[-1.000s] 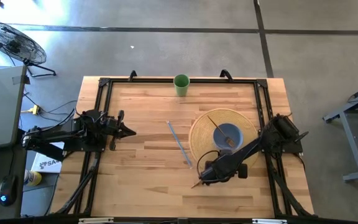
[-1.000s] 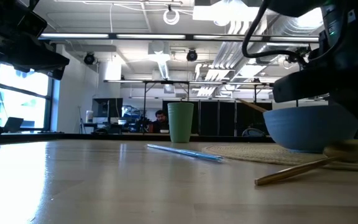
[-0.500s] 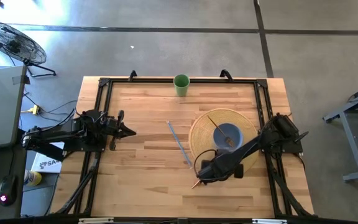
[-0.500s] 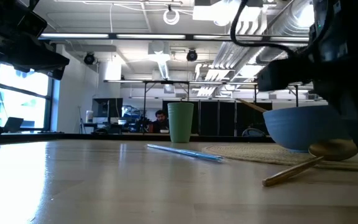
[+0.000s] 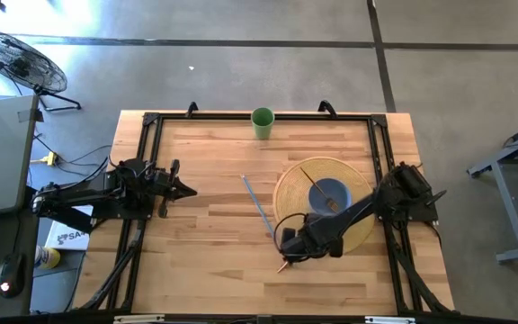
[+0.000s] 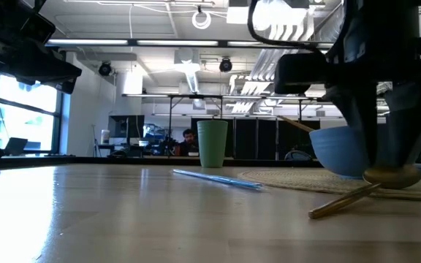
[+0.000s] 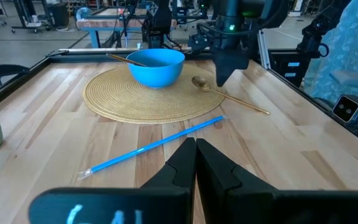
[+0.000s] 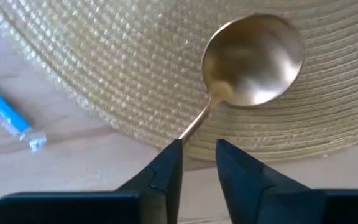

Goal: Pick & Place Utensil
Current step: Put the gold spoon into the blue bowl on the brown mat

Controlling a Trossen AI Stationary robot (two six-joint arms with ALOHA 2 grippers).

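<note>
1. Gold spoon (image 8: 252, 61): bowl rests on the edge of the woven placemat (image 7: 123, 99), handle runs off it onto the wood table (image 5: 205, 243). Directly below the right gripper (image 8: 199, 163), with the neck in line with the narrow gap between its fingers.
2. Handling, as a judgement: thin metal, stiff, light, probably slick, and lying nearly flat. The neck, raised where it crosses the mat edge, looks the best place to pinch; the bowl is too wide.
3. Right gripper: fingers slightly parted, nothing between them, hovering just above the spoon neck, no contact visible.
4. Blue bowl (image 7: 156, 66) with a stick-like utensil inside sits just beyond the gripper on the mat; blue straw (image 7: 151, 147) lies off to its side on bare wood.
5. Green cup (image 5: 263, 122) stands well away at the far table edge.
6. Left gripper (image 7: 195, 163): fingers pressed together, empty, parked well away at the left side of the table.
</note>
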